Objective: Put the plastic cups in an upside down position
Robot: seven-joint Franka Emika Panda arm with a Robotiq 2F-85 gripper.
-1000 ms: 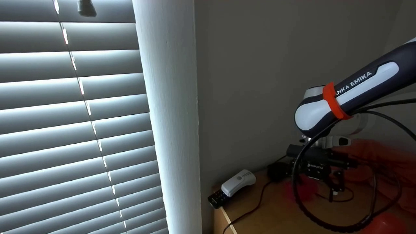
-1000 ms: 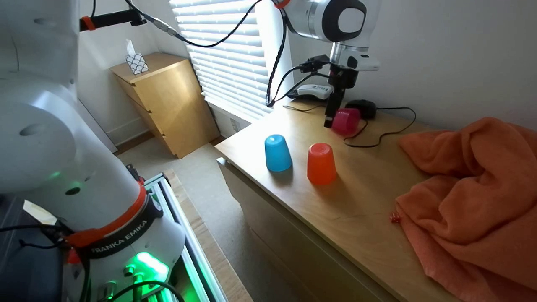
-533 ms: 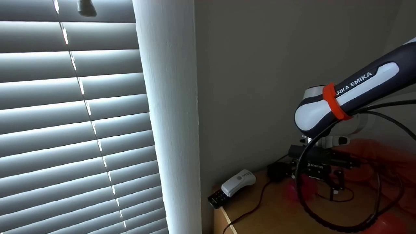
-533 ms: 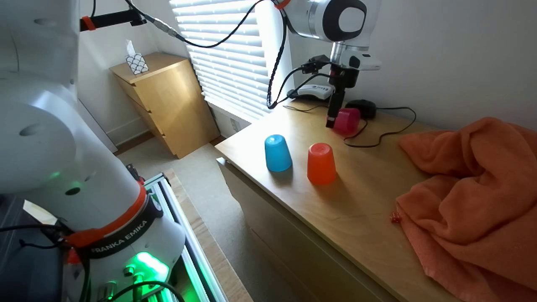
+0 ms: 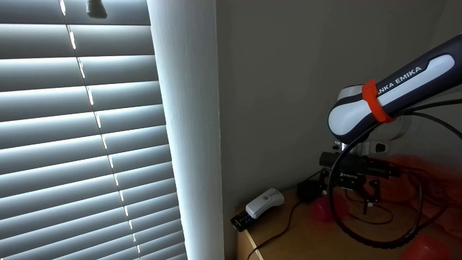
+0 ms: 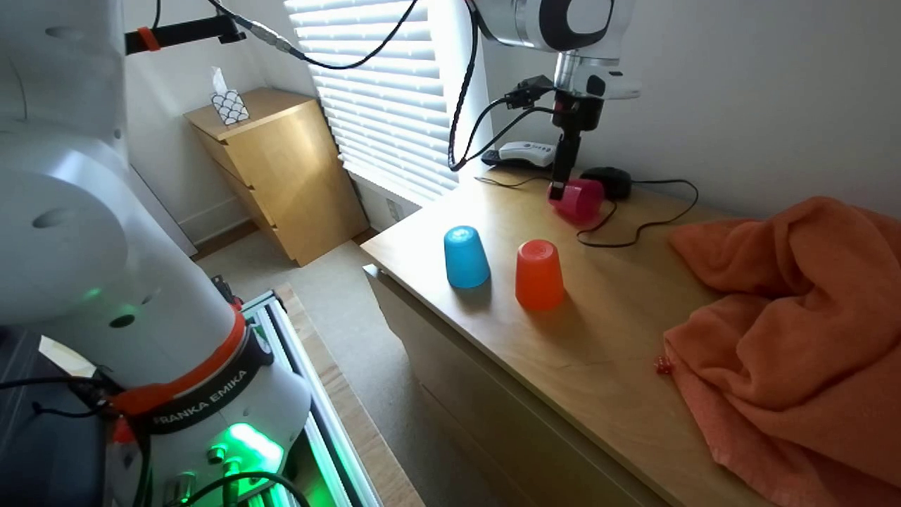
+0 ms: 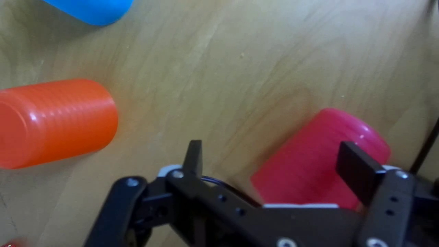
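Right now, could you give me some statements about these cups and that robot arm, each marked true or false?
1. The blue cup and the orange cup stand upside down. True.
2. Those two cups touch. False: a gap shows between them.
3. All three cups are upside down. False: the pink cup lies on its side.
4. The end effector is open. True.
5. The orange cloth lies on the wooden top. True.

Backlit white slatted blinds glow near a wooden counter along a plain wall, while a wooden drawer cabinet stands on the pale floor.
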